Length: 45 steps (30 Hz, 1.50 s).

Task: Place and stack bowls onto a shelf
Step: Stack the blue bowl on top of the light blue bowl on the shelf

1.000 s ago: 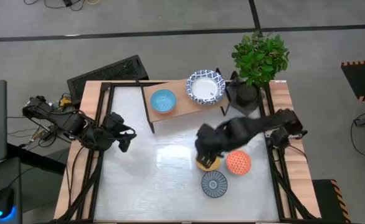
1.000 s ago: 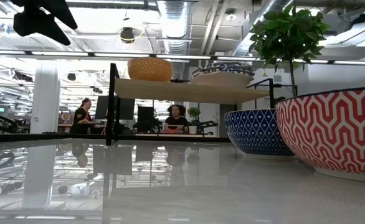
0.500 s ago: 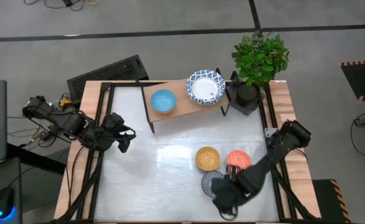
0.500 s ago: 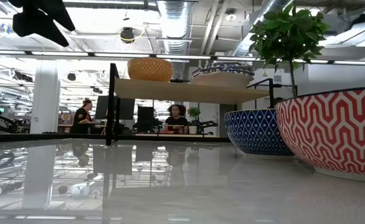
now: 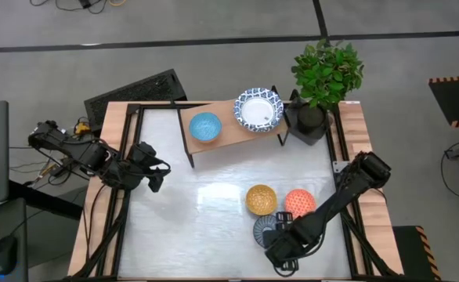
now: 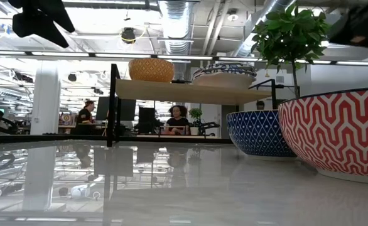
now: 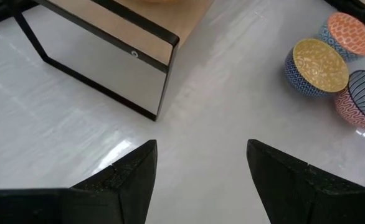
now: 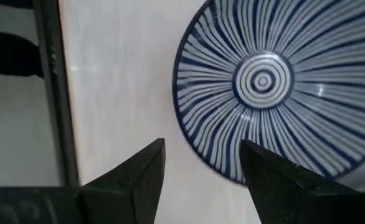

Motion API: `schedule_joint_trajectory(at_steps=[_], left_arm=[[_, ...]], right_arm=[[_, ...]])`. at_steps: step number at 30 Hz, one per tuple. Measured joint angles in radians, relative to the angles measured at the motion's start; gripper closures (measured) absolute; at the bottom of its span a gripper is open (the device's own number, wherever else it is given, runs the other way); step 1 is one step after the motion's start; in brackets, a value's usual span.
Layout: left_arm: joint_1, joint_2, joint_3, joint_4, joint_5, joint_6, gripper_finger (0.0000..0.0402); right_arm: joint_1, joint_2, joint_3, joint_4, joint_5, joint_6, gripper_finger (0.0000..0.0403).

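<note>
While the left arm waits folded at the counter's (image 5: pixel 214 196) left edge, its tool (image 7: pixel 198 171) spread wide and grasping nothing, the right arm stretches from its base at the right edge diagonally down toward the near side of the counter. Its wrist is low over the dark blue bowl (image 5: pixel 267 229), with the right tool (image 8: pixel 201 168) pointing down at the bowl's near rim. The fingers (image 8: pixel 136 174) stand apart, released, straddling the rim's edge as seen from the wrist; whether they touch the rim cannot be told, and nothing is gripped.

The dark blue bowl, striped inside, sits on the counter just beside the yellow-orange bowl (image 5: pixel 261 199) and the orange-red bowl (image 5: pixel 299 203); the three form a tight cluster near the right front of the counter. On the shelf (image 5: pixel 222 135) at the far side rest a light blue bowl (image 5: pixel 205 126) and a wide white bowl with a blue patterned rim (image 5: pixel 258 109). A potted plant (image 5: pixel 326 74) stands at the shelf's right end.
</note>
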Motion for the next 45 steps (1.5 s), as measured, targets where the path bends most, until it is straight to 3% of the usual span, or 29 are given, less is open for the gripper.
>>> schedule_joint_trajectory(at_steps=[12, 21, 25, 32, 38, 45], left_arm=[[0.000, 0.000, 0.000, -0.034, 0.026, -0.007, 0.0169], [0.000, 0.000, 0.000, -0.037, 0.023, -0.011, 0.0169], [0.000, 0.000, 0.000, -0.037, 0.020, -0.012, 0.0169], [0.000, 0.000, 0.000, -0.037, 0.000, -0.016, 0.0169], [0.000, 0.000, 0.000, -0.041, 0.000, -0.016, 0.0169], [0.000, 0.000, 0.000, -0.047, 0.001, 0.010, 0.0169]], right_arm=[[-0.006, 0.000, -0.105, 0.191, 0.023, -0.070, 0.0171], [-0.014, 0.000, -0.183, 0.228, 0.034, -0.075, 0.0175], [-0.014, 0.000, -0.185, 0.239, 0.041, -0.083, 0.0219], [-0.015, -0.007, -0.179, 0.300, 0.081, -0.082, 0.0360], [-0.013, -0.001, -0.115, 0.270, 0.044, -0.025, 0.0364], [-0.020, 0.003, 0.086, 0.102, -0.059, -0.090, 0.0364]])
